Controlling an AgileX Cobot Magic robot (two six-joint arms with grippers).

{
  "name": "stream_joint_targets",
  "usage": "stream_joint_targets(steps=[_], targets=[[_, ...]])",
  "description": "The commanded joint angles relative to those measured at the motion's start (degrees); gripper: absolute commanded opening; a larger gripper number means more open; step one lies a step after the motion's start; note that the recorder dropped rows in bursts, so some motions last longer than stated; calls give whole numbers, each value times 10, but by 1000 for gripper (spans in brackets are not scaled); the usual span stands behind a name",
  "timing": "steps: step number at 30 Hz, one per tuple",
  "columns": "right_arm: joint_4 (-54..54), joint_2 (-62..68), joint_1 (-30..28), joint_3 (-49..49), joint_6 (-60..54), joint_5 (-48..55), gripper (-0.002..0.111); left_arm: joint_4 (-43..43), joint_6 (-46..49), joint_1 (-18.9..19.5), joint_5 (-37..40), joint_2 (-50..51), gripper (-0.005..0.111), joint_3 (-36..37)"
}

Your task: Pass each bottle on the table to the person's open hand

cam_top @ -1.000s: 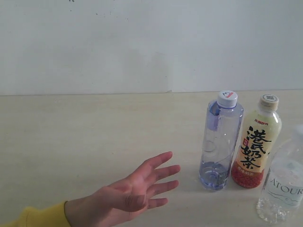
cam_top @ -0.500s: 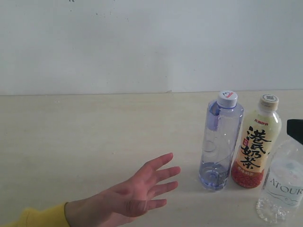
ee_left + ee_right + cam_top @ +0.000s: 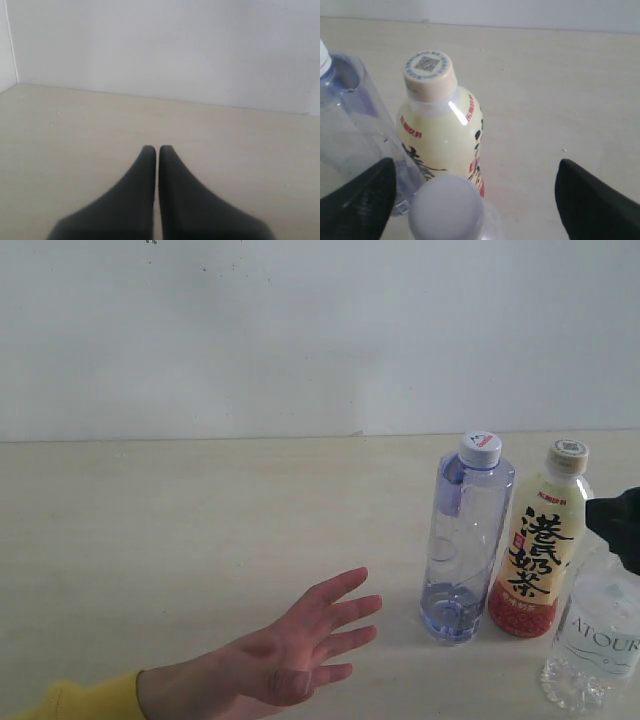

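Note:
Three bottles stand at the right of the pale table (image 3: 200, 520): the tall bluish-purple bottle (image 3: 466, 538) with a white cap, the cream milk-tea bottle (image 3: 540, 540), and the clear ATOUR water bottle (image 3: 598, 640) nearest the front. My right gripper (image 3: 618, 525) enters from the right edge above the ATOUR bottle, open; in the right wrist view its fingers (image 3: 592, 200) straddle the bottle's white cap (image 3: 446, 207), with the milk-tea bottle (image 3: 442, 135) and bluish-purple bottle (image 3: 350, 120) beyond. The person's open hand (image 3: 290, 645) with a yellow cuff rests palm-up at the front left. My left gripper (image 3: 154, 149) is shut over bare table.
A white wall (image 3: 320, 330) runs along the table's far edge. The left wrist view shows a wall corner (image 3: 12, 60) beside bare tabletop.
My right gripper has come into the exterior view from the right edge, moving left above the ATOUR bottle. The hand shifted slightly; the bottles have not moved.

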Motion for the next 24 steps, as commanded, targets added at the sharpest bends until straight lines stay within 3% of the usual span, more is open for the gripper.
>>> stream_joint_targets(steps=[1,9,16,21,24], targets=[[5,24,9,-4,-5,-13,77,2,1,2,-3,-2,4,-2],[3,51,74,-4,-18,-95,77,2,1,2,-3,-2,4,-2],[3,52,74,-4,-19,-82,73,2,1,2,-3,-2,4,-2],[3,52,74,-4,-34,-79,42,2,1,2,-3,-2,4,-2],[3,50,74,-4,-31,-65,5,2,1,2,-3,-2,4,-2]])
